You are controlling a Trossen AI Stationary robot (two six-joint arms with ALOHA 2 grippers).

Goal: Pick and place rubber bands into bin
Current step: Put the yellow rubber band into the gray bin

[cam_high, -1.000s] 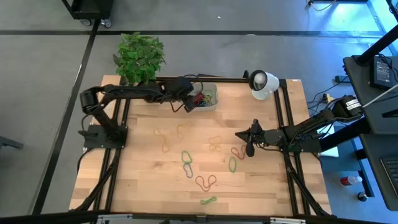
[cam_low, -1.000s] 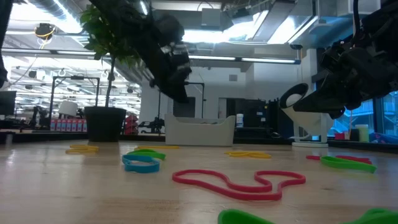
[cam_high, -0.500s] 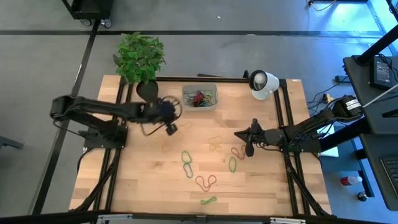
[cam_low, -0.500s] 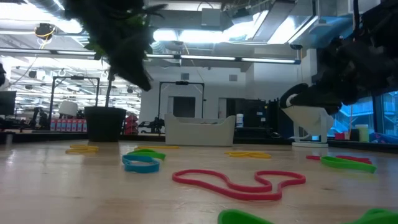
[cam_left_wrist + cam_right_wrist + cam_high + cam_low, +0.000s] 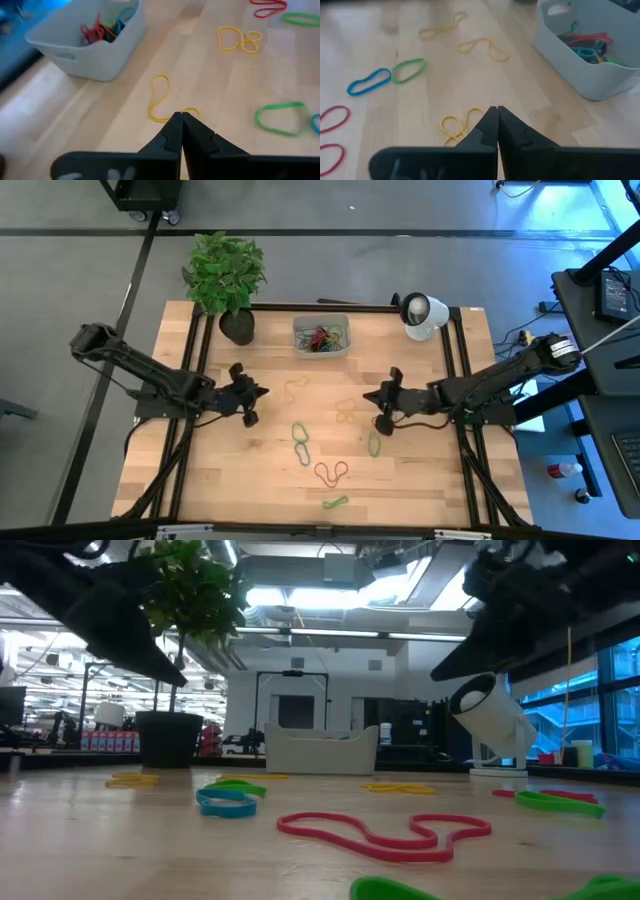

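Opaque bin [image 5: 321,338], contents tangled, indistinct

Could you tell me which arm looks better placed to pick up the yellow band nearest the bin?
Probably the left: the left gripper, shut and empty, points at that yellow band. The right gripper sits by another yellow band.

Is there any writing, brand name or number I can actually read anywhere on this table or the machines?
None can be read.
Left gripper: pale marks on its dark body, cut off by the picture's edge, not legible.
Right gripper: similar pale marks on its body, also cut off and blurred.
Bin, plant pot, white lamp: no lettering visible.
Room behind the table in the low view: any signs there are too small and blurred.
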